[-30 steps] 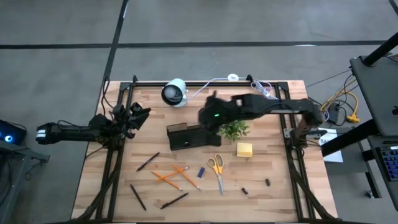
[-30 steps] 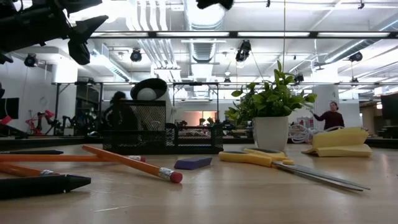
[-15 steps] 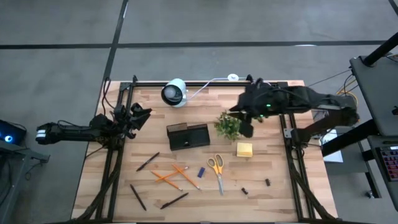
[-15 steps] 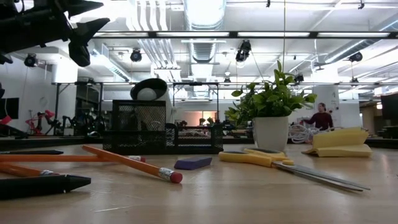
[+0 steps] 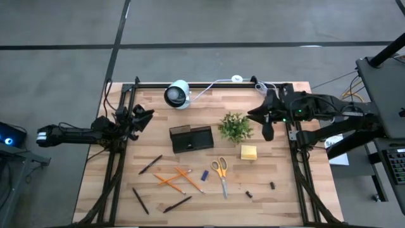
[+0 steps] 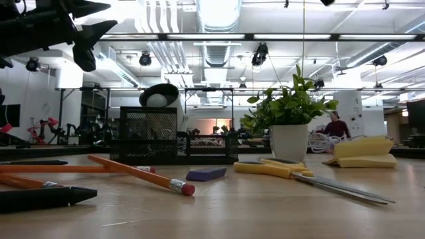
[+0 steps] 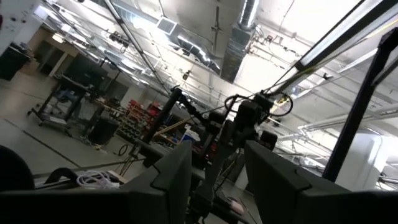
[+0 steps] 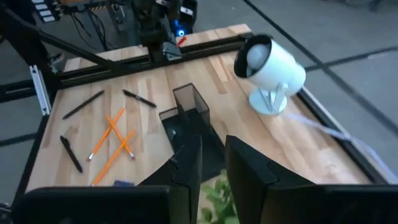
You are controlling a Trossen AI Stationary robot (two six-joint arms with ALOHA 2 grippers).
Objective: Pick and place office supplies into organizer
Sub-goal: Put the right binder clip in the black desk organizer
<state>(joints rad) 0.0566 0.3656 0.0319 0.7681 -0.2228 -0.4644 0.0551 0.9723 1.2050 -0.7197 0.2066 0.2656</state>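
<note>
The right gripper (image 5: 267,126), empty with fingers narrowly parted, is pulling back from the organizer (image 5: 192,138) to the surface's right edge; the left gripper (image 5: 140,118) is waiting, parted.

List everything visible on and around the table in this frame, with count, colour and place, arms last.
organizer: one, black, table centre
plant: one, green, right of the organizer
lamp: one, white, far edge, with a white cable
sticky-note pad: one, yellow, near side of the plant
scissors: one pair, yellow handles, near side of the organizer
pencils: three, orange, left of the scissors
pens: three, black, around the pencils
eraser: one, blue, between pencils and scissors
clips: two, dark, near right part
person: one, dark red top, far in the room
left gripper: open, empty, left table edge
right gripper: empty, over the right side beside the plant
</note>
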